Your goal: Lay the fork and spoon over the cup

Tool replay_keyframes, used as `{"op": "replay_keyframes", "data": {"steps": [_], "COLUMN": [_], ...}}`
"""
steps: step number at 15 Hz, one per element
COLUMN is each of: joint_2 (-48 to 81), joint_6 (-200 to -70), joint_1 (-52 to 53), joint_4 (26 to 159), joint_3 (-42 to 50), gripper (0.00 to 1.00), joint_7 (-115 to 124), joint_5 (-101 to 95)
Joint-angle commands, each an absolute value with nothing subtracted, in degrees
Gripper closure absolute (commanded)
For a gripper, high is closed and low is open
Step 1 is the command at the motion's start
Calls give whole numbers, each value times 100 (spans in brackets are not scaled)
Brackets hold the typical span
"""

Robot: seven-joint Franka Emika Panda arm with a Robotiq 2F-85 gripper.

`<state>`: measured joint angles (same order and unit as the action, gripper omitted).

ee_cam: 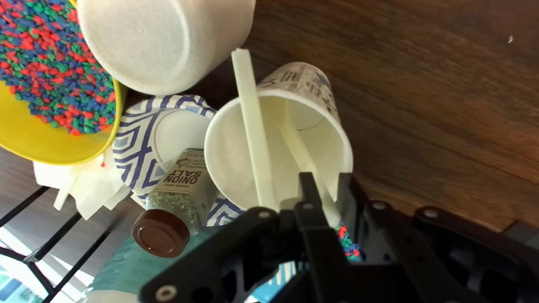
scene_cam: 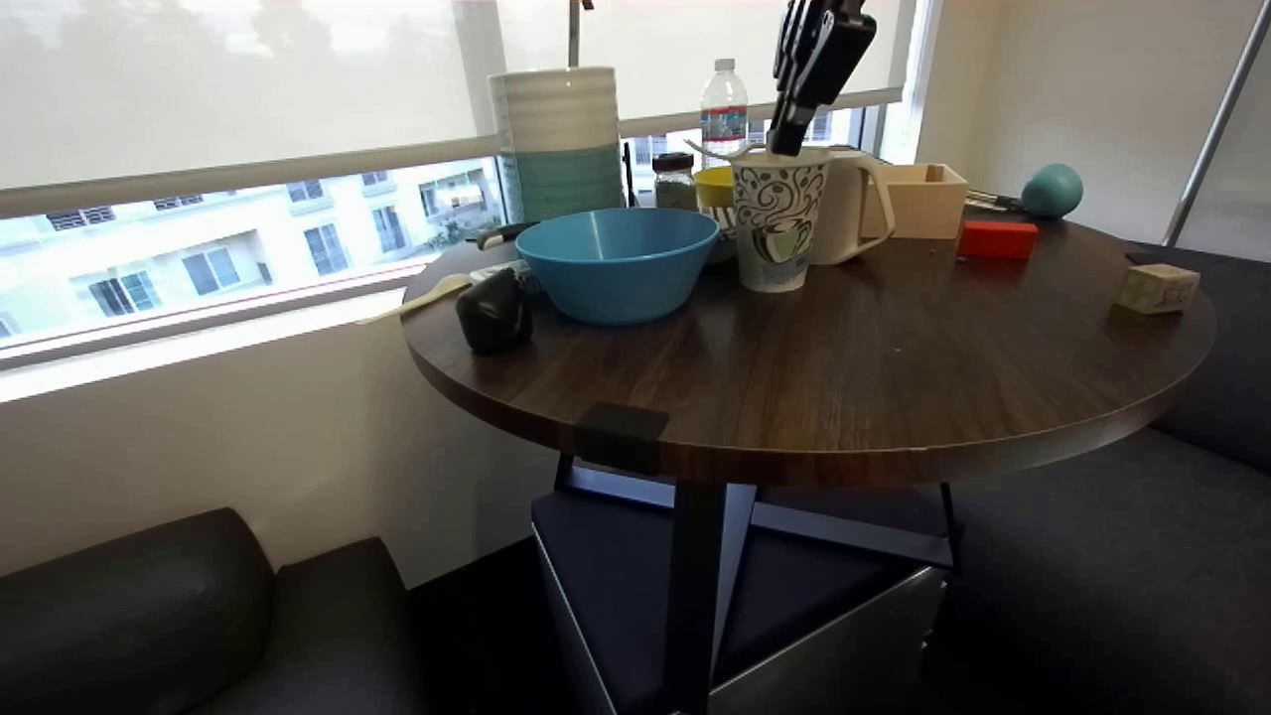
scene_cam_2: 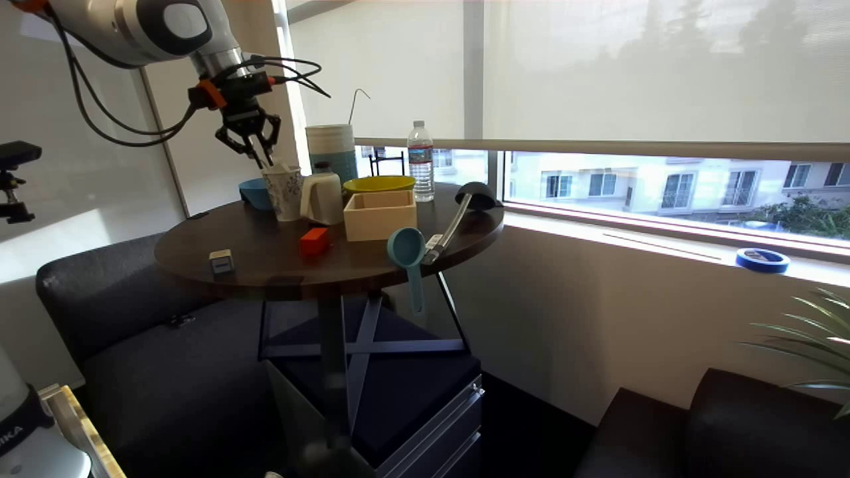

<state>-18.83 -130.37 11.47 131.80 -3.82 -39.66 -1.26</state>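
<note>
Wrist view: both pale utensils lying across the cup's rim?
No: one utensil lies across the cup, but the other utensil slants down into it.

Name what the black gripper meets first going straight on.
Likely the tall cream-white patterned paper cup, at its rim, or the slim pale plastic handle leaning out of it; depth is unclear.

Tool [ee_cam: 326,179] tip-dn, jaws sl. apart

A sunlit shade [scene_cam: 248,89] fills the upper left in an exterior view. A round table [scene_cam: 894,377] stands right of center, a dark seat [scene_cam: 209,616] lower left.
</note>
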Motion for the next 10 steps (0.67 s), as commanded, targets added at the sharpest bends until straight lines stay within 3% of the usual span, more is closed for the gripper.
{"op": "replay_keyframes", "data": {"steps": [1,5,7,8,10], "joint_2": [-1871,-1891,-1897,-1898,-1908], "joint_6": [-13053,-13061,-13062,-13064,-13059], "joint_1": [1165,1162,1160,1159,1156], "joint_4": [13110,13093,13099,13099,13098], "joint_3": [-360,-349,-347,-345,-343], "gripper": [100,99,91,98,100], "joint_7": [-3889,-3897,-3901,-3903,-3901], "joint_5": [-127,-124,-133,-134,-140]}}
